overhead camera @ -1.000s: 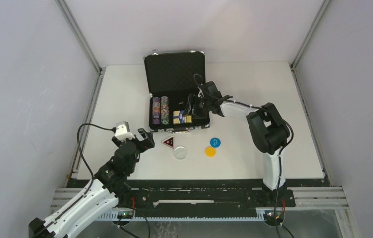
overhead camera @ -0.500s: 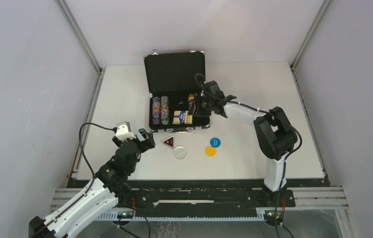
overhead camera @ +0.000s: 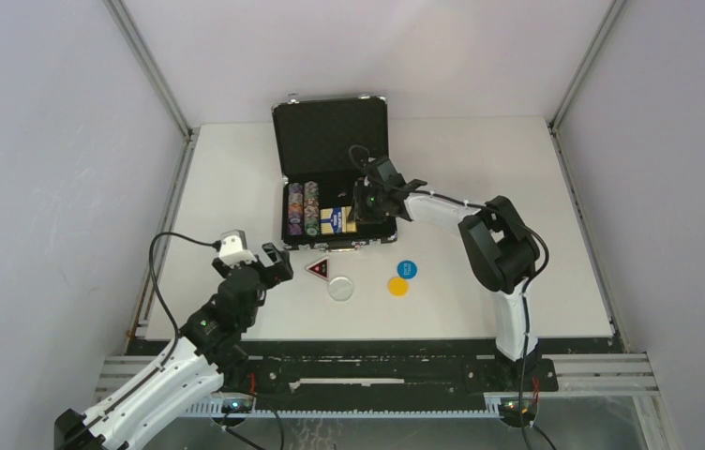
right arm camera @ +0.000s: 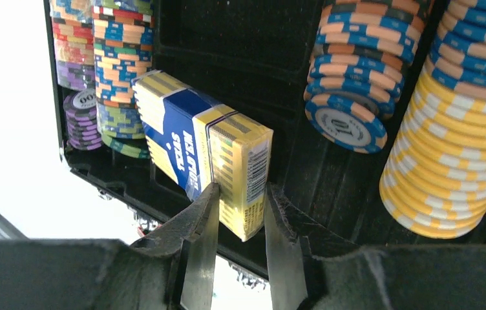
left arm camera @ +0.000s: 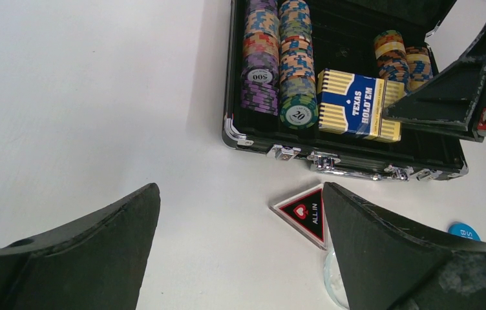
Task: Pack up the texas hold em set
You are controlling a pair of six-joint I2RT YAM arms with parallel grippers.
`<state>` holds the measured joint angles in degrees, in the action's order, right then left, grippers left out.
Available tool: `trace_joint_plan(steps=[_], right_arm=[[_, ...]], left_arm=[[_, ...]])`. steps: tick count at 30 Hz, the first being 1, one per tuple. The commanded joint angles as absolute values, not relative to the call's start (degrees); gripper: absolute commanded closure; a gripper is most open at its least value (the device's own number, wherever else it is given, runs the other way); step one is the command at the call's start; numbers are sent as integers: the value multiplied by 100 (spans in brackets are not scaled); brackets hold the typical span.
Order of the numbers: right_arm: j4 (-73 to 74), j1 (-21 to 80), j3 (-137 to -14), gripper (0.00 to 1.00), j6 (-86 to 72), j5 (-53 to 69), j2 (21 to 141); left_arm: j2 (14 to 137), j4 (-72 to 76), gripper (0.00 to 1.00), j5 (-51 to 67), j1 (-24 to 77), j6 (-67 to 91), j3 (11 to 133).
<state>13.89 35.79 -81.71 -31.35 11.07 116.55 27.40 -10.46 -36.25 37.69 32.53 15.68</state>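
Reach settles it here. From above, the briefcase point(overhead camera: 330, 141) stands open at the far middle of the table. Your right gripper point(overhead camera: 360, 202) is inside it, at the right-hand end of the card box point(overhead camera: 335, 219), whose long axis runs across the case toward the chip rows. Your left gripper point(overhead camera: 274, 262) hangs well apart, near the triangular token point(overhead camera: 319, 269) — so the right arm is plainly the nearer one.

From the left wrist, that gripper's jaws are spread wide over bare table, with the token point(left arm camera: 305, 212) just ahead and the box point(left arm camera: 357, 113) beyond in the case.

From the right wrist, the box point(right arm camera: 195, 142) stands on its long edge and runs away from you, up and to the left. The fingers point(right arm camera: 198, 245) sit on its two broad faces at the near end — pinching it across its thickness.
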Motion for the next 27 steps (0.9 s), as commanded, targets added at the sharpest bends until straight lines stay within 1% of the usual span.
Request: trace_joint_plan(steps=[1,4,8,13,17,22,23,25,27], right_arm=[[1325,3749,-8733,63,-3030,1160,11917],[1493,3787,-8828,61,-2902,1139,11963],[1747,3799,-8704,56,-2627,929,11616],[1789,3812,-8381,57,-2492,758,10973],[1678,3823,-8594,61,-2511,814,10958],[1626,3808,-9576,68,-2478,804,11650],[1690,3804,-9869,71,-2471,785,11877],[1891,3781,-10432,81,-2439,695,12413],[2033,3758,-10818,86,-2422,682,12798]], left_arm=[[2776,-914,0,-3649,3727,3155,1546],[2762,-935,0,-3671,3727,3146,1547],[2766,-927,0,-3674,3727,3146,1547],[2794,-898,0,-3631,3727,3153,1547],[2829,-850,0,-3567,3726,3163,1538],[2898,-817,0,-3567,3727,3164,1547],[2899,-810,0,-3568,3727,3164,1544],[2909,-809,0,-3600,3727,3162,1532],[2915,-808,0,-3623,3727,3149,1529]])
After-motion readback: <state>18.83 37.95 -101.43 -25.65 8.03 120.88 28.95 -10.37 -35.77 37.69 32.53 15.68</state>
